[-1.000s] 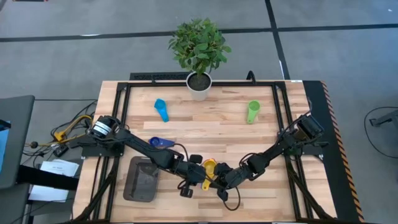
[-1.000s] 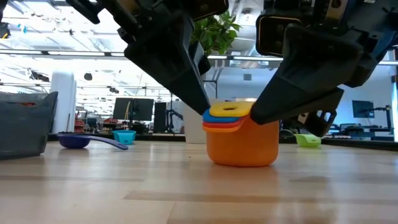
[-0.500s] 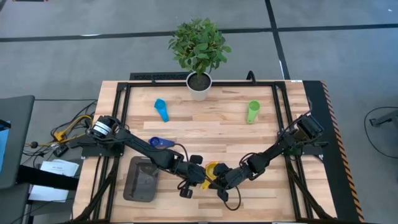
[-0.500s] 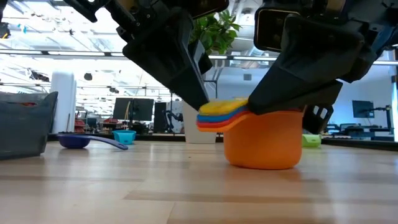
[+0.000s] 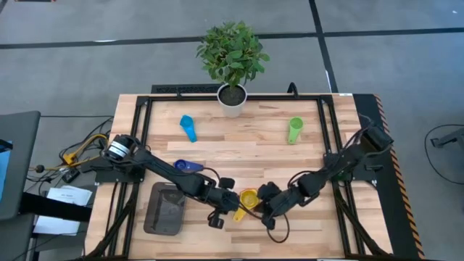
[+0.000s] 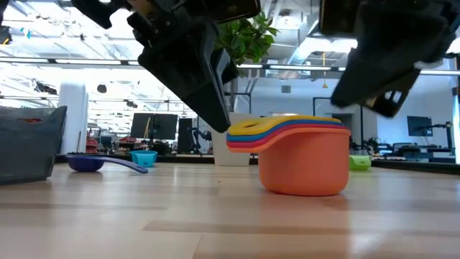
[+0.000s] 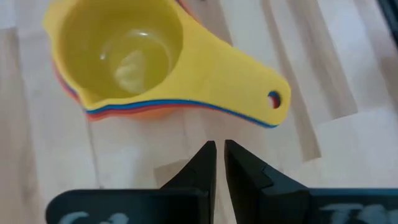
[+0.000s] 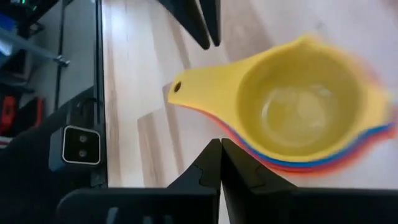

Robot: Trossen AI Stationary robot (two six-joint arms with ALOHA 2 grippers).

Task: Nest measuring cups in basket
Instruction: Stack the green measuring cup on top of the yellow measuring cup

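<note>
The left hand [image 7: 217, 152], shut and empty, is held beside the yellow cup [image 5: 249, 197], nested atop blue, red and orange ones on the desk [image 5: 239, 152]; the right hand [image 8: 220, 149] is shut nearby. The basket [image 5: 165, 208] is seen apart.

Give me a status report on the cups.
Left gripper shut beside stacked cups. Right gripper shut, empty. Basket empty; three loose cups remain.

We find no legible text, label, brand, number or sign on anything in these views, and the lettering at the near edge of the left wrist view is too blurred for us to read.
</note>
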